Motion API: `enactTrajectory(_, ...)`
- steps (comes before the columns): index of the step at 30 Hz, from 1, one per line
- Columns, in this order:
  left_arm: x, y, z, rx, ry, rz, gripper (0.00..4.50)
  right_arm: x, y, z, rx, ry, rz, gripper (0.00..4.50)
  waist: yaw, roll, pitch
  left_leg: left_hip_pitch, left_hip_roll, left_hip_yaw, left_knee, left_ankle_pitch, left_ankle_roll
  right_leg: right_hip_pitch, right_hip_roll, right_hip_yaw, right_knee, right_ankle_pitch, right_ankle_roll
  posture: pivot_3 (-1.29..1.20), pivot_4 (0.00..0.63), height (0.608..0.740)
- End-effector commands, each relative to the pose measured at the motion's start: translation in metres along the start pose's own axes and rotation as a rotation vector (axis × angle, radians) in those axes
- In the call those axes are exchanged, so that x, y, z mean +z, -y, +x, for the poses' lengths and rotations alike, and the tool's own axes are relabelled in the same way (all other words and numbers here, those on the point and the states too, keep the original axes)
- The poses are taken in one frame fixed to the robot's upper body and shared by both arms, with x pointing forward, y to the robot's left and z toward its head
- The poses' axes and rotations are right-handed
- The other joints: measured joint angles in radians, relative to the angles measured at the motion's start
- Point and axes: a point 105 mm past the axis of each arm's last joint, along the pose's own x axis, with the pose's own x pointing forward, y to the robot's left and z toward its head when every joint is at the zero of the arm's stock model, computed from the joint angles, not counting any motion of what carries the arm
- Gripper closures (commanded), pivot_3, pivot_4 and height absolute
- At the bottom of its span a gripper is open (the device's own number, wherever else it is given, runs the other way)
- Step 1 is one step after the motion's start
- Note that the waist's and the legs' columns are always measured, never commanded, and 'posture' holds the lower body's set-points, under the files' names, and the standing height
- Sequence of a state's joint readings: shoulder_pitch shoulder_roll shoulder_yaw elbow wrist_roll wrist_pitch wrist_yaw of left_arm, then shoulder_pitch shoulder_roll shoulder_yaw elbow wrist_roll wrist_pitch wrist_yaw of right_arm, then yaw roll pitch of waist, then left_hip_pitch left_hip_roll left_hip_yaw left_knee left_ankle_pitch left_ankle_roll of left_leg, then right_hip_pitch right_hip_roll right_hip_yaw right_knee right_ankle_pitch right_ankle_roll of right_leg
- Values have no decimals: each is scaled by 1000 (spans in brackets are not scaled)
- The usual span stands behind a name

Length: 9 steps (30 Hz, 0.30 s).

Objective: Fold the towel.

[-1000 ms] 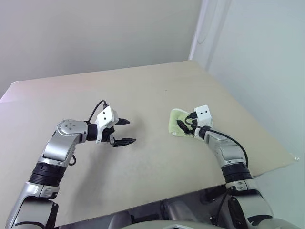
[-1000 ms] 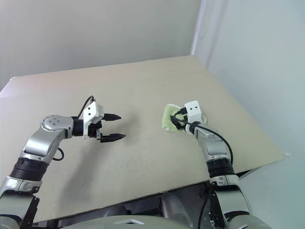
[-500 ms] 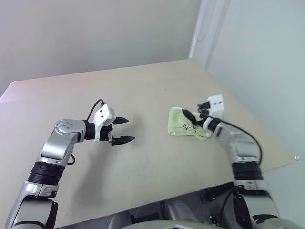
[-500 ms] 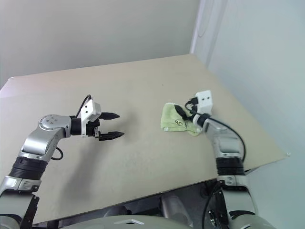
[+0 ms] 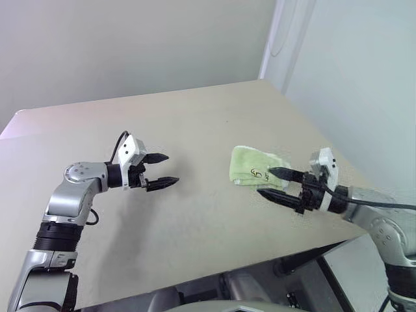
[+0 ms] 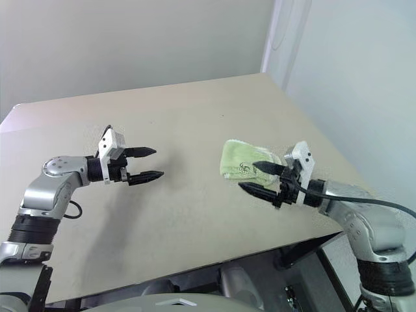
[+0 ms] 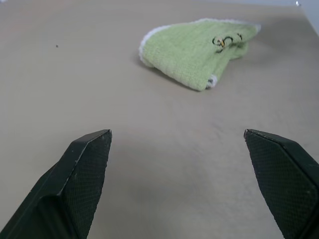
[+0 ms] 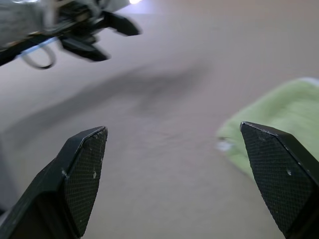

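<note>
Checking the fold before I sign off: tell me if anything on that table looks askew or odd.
Mostly tidy. The towel lies folded on the table, but its layers do not line up: one corner pokes out past the fold beside the dark mark. Both the left gripper and right gripper are open and off it.

Left gripper (image 5: 161, 170): arm bent at the elbow, wrist near level, fingers spread wide, nothing between them, tips aimed toward the right gripper. Right gripper (image 5: 273, 184): forearm low and extended, fingers spread wide, empty, tips aimed back toward the left gripper.
</note>
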<state>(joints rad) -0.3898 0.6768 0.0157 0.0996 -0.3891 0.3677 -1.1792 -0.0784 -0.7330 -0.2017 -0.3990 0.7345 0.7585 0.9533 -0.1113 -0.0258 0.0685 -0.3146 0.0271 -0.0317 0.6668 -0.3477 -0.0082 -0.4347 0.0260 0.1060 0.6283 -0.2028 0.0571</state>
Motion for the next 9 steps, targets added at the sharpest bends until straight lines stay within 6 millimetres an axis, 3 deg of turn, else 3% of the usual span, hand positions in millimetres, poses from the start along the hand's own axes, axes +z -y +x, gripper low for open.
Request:
enactTrajectory(1, 13, 2, -14, -20, 31, 33, 0, 6, -12, 1, 77, -18, -48, 34, 0, -1, 0, 0, 0, 0, 0, 0, 0, 0, 0, 0, 0, 0, 0, 0, 0, 712)
enactTrajectory(9, 1, 29, -14, -149, -12, 75, 0, 7, -6, 2, 82, -17, -60, 34, 11, -1, 1, -4, 0, 0, 0, 0, 0, -3, 0, 0, -2, 0, 0, 0, 0, 712)
